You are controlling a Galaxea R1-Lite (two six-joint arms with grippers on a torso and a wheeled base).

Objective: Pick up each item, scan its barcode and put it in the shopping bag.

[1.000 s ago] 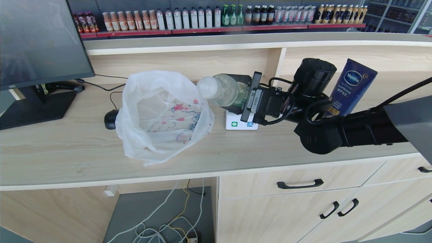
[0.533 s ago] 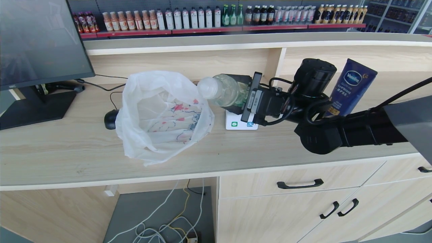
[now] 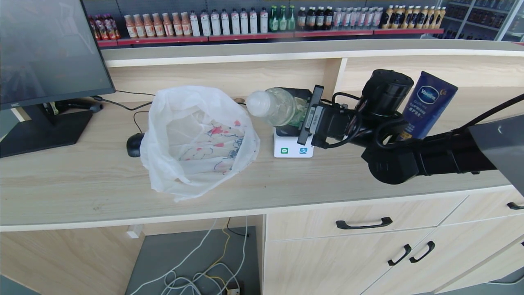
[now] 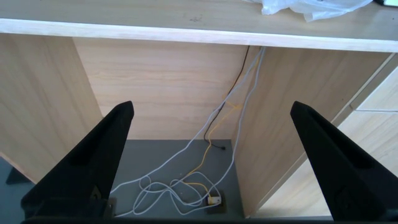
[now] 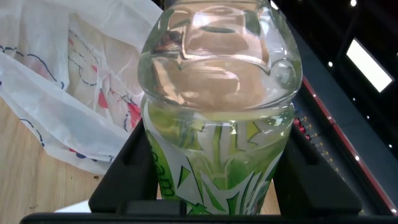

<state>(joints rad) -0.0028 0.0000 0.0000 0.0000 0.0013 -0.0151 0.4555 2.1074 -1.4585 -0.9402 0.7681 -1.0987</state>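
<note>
At the far left, a dark monitor is seen standing on the wooden counter, and the left gripper is held low in front of the open space under that counter, its two dark fingers spread wide with nothing between them; loose cables are seen lying on the grey floor beyond it. Further along the counter a black mouse is found touching the left side of the white shopping bag, which is stood open with its mouth upward and red and blue print showing on its inner wall. Just beside the bag's right edge, a clear bottle with a green label is held in the air roughly upright, its white cap tilted toward the bag. The bottle is gripped around its labelled body by the right gripper, whose fingers are pressed against both sides of it. Directly below the bottle, a scanner with a white base and dark top is set on the counter, near the bag. At the right, behind the right arm, a blue tube is stood upright on the counter
</note>
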